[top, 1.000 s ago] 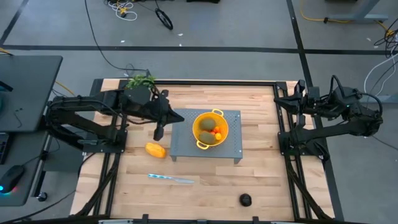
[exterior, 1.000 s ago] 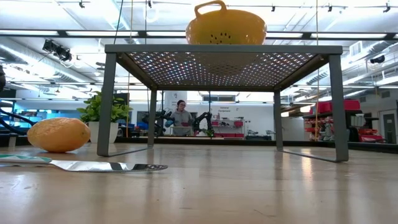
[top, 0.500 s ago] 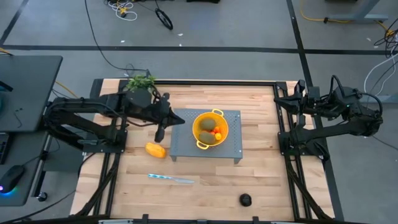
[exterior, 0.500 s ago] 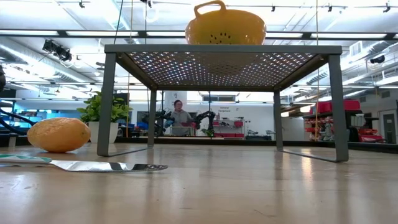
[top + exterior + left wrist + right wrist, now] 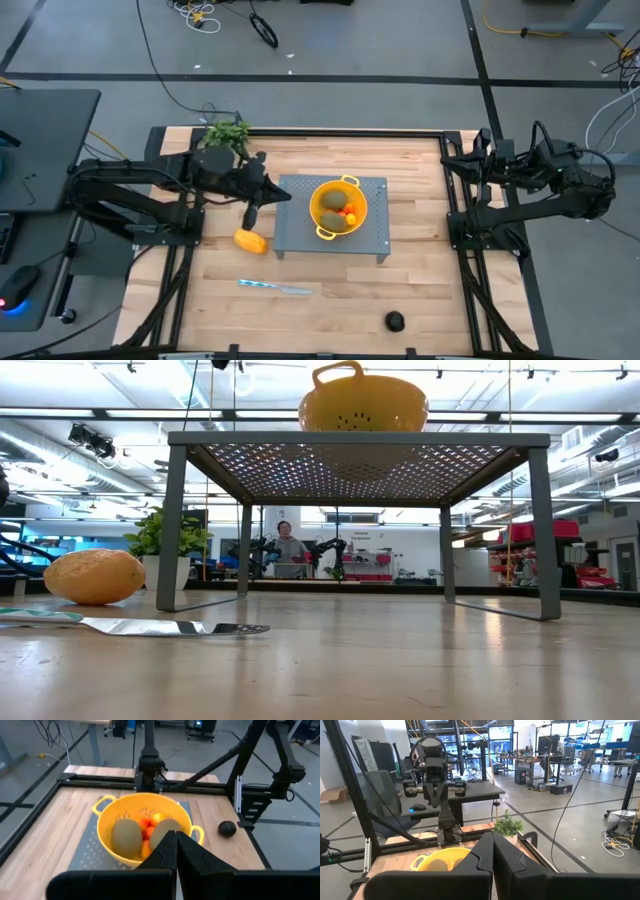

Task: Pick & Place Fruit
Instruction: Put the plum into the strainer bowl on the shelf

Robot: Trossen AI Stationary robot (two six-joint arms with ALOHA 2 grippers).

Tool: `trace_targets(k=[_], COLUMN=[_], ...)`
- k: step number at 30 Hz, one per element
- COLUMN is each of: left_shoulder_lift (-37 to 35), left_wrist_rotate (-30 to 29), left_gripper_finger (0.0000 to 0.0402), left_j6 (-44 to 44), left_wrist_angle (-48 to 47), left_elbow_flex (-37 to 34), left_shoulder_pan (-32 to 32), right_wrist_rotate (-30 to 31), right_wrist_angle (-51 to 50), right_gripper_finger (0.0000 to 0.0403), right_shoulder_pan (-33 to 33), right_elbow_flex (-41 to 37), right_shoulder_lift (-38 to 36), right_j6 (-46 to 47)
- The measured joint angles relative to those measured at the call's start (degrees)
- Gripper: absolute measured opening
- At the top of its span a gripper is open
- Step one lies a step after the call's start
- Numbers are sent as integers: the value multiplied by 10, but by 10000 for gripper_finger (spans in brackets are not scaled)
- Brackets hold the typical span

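I'm looking straight down on the table and the yellow colander [image 5: 339,208] sits on the grey perforated stand [image 5: 372,236] in the middle, its handles pointing far and near-left. Inside it I can see two brownish-green ovals [image 5: 335,211] lying side by side, with a few tiny orange-red balls [image 5: 350,212] tucked against them toward the right wall of the bowl. From my left wrist camera the same colander shows the two ovals [image 5: 125,835] with the little red-orange ones [image 5: 146,824] wedged between and behind them. My left gripper [image 5: 252,214] hangs just left of the stand's left edge, fingers pressed together and holding nothing. Right below it, on the bare wood just beside the stand's near-left corner, lies the yellow-orange oblong fruit [image 5: 250,240]; in the low view it rests on the table [image 5: 400,660] left of the stand leg. The small blackish round fruit [image 5: 395,321] sits alone at the near edge, well apart from everything. A thin knife [image 5: 275,288] lies flat near the oblong fruit, on its near side. A leafy green bunch [image 5: 227,130] sits at the far-left corner. My right gripper [image 5: 492,851] waits at the table's right edge, fingers together, empty.
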Motion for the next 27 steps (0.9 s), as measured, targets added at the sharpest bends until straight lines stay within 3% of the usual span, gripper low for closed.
trace_targets(k=[10,27], left_shoulder_lift=[-84,-181], left_wrist_rotate=[15,-67], left_gripper_finger=[2,2], left_j6=[4,13], left_wrist_angle=[-62,-114], left_elbow_flex=[0,0], left_shoulder_pan=[2,3], right_wrist_rotate=[0,0], right_wrist_angle=[0,0], right_gripper_finger=[2,2], right_shoulder_pan=[0,0], right_elbow_flex=[0,0], right_shoulder_lift=[0,0], right_j6=[0,0])
